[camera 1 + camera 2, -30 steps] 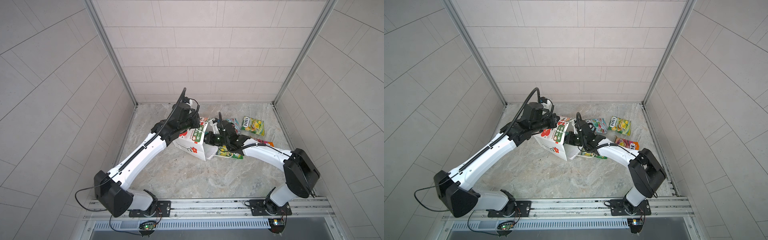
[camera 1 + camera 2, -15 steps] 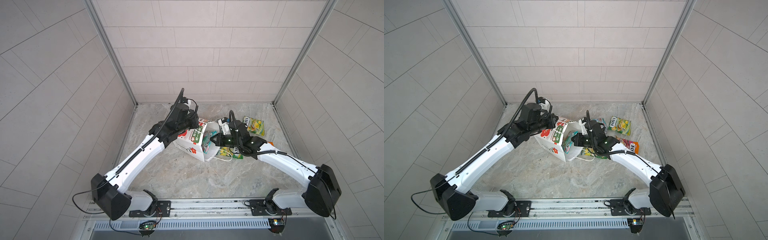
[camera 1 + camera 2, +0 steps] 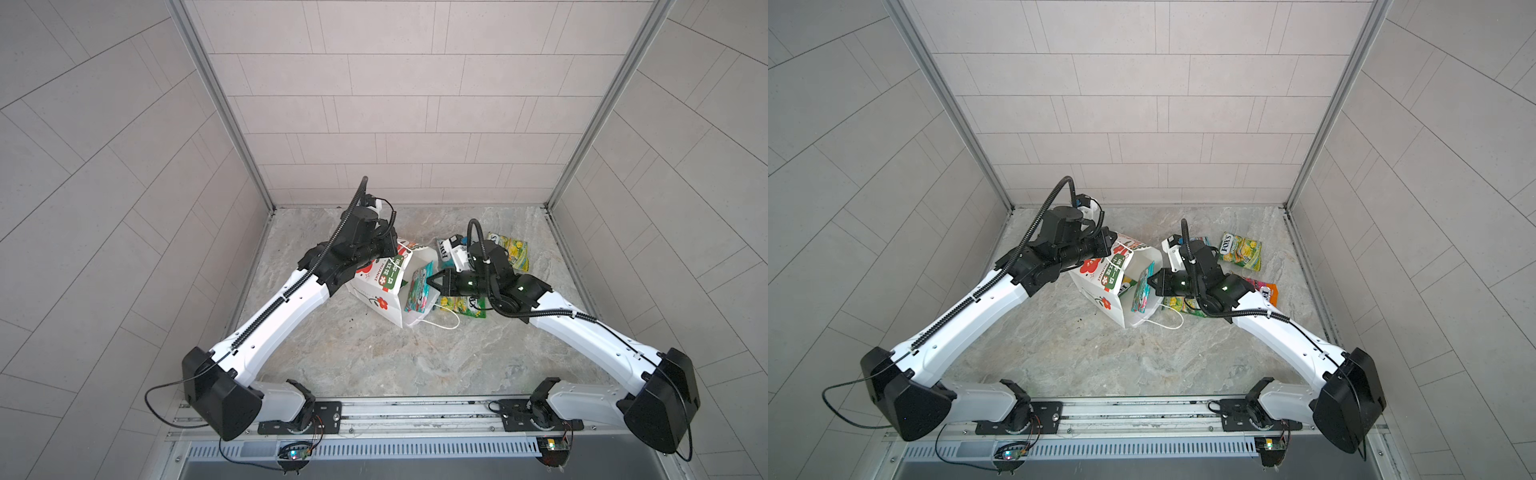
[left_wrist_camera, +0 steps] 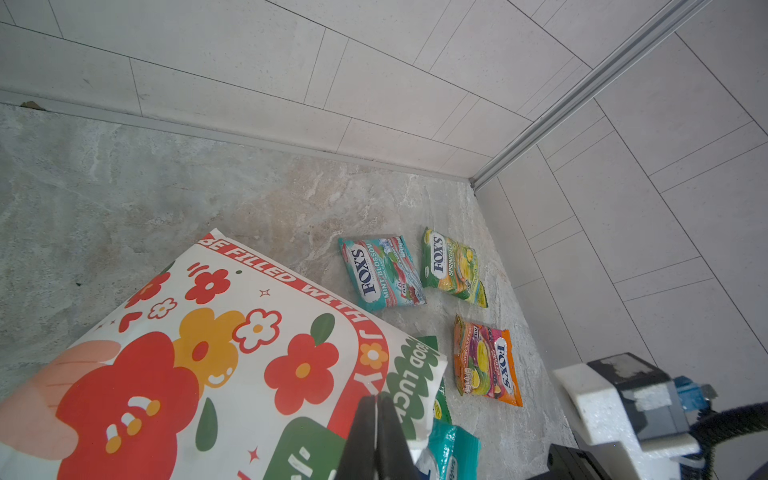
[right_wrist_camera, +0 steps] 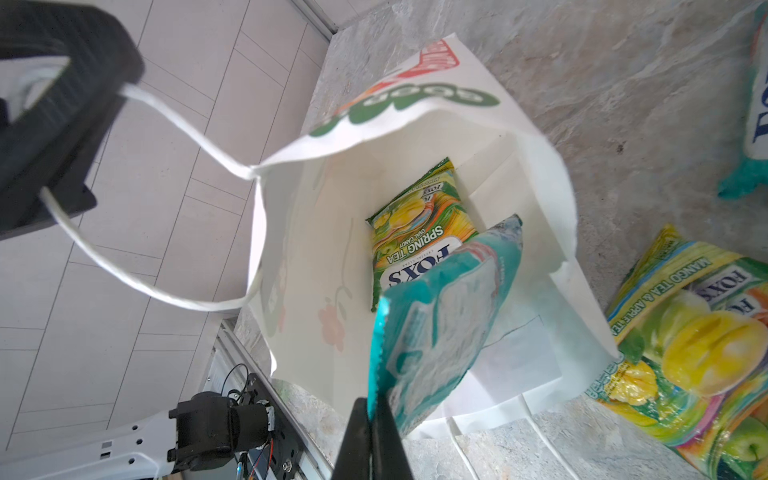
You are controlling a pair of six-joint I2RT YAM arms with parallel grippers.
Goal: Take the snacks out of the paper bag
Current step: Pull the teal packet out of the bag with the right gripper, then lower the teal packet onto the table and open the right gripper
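The white paper bag (image 3: pixel 376 286) (image 3: pixel 1100 286) lies tipped on the floor, its mouth facing right. My left gripper (image 4: pixel 376 405) (image 3: pixel 395 248) is shut on the bag's white cord handle (image 5: pixel 137 99) and holds the upper rim up. At the bag's mouth my right gripper (image 5: pixel 370 411) (image 3: pixel 432 277) (image 3: pixel 1151 281) is shut on the edge of a teal snack packet (image 5: pixel 440 311) (image 3: pixel 419 291), which is half out. A yellow-green packet (image 5: pixel 415 224) lies inside the bag.
Snack packets lie on the floor right of the bag: teal (image 4: pixel 380 272), yellow-green (image 4: pixel 451 268) (image 3: pixel 1241 251), orange (image 4: pixel 486 361) (image 3: pixel 1264 291), and a mango one (image 5: pixel 685 332) under my right wrist. Tiled walls close in the back and both sides. The bag's second cord handle (image 3: pixel 446 326) trails on the floor.
My right gripper has drawn back to the right out of the bag, bringing the teal packet to the mouth. The left gripper has kept its hold and barely shifted.
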